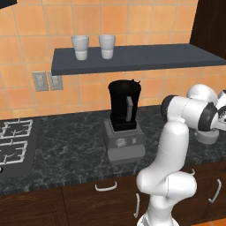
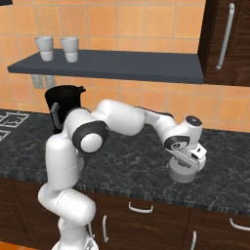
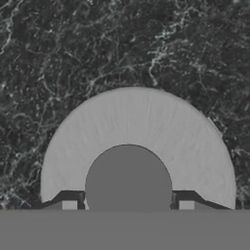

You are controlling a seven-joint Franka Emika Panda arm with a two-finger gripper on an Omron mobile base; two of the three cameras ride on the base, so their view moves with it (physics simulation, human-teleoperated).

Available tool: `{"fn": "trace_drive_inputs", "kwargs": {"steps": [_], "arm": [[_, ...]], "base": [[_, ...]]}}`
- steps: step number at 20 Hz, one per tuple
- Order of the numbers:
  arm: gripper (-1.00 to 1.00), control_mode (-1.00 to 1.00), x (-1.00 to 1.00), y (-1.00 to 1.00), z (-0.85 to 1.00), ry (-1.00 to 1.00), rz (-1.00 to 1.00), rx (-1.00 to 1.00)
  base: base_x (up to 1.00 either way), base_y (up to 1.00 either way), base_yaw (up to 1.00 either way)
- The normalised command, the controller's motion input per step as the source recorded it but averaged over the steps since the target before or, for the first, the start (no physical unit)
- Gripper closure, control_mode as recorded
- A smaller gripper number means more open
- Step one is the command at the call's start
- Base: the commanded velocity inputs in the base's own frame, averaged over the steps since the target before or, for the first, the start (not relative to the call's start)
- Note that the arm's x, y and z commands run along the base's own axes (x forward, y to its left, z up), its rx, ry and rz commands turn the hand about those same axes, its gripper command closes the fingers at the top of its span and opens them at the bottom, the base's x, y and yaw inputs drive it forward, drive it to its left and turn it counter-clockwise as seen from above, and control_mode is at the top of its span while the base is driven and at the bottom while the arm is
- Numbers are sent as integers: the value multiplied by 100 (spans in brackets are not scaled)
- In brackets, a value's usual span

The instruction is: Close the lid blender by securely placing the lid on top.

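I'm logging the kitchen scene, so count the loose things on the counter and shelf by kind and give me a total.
Blender: 1
Lid: 1
White cups: 2
Total: 4

We see our arm stretched far out to our right, wrist bent downward, the hand (image 3: pixel 128 205) lowered with its fingertips (image 3: pixel 69 205) spread apart.
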Motion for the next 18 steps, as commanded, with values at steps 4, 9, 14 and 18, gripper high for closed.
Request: {"fn": "trace_drive_inputs", "kwargs": {"steps": [4,9,14,18], "arm": [[100,-100,-23,0,81,0,6,0],[100,-100,-43,12,92,-2,12,-1],[100,-100,-33,48,70,-18,17,-1],[100,-100,-16,53,87,-30,19,0]], "base": [[0,0,0],[0,0,0],[0,0,0],[0,0,0]]}}
